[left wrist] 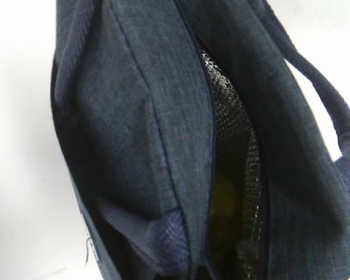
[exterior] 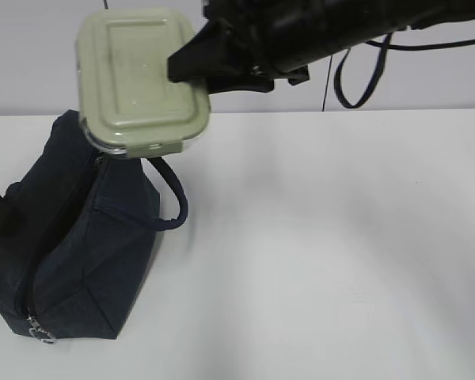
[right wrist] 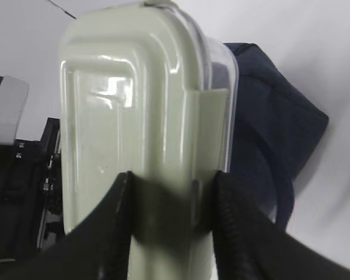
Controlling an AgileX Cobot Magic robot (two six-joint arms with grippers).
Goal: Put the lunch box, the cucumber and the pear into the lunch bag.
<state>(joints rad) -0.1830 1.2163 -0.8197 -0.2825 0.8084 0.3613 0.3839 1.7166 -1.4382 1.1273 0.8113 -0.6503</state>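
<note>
The right gripper is squeezing the lunch box by one end. One black finger presses on the green lid and the other is on the clear side. The box is up in the air, tipped on its edge, so its lid faces the outside camera. Just under the gripper and the box sits the dark blue lunch bag on the white table. The bottom of the box is right above the top of the bag, very close to it. One round handle of the bag sticks out below the box.

The left gripper is partly seen at the left edge of the outside picture, and it is clenched tight. Its camera looks down into the bag's open slit, where shiny silver lining shows. Deep inside is something yellow, too dark to tell what.
</note>
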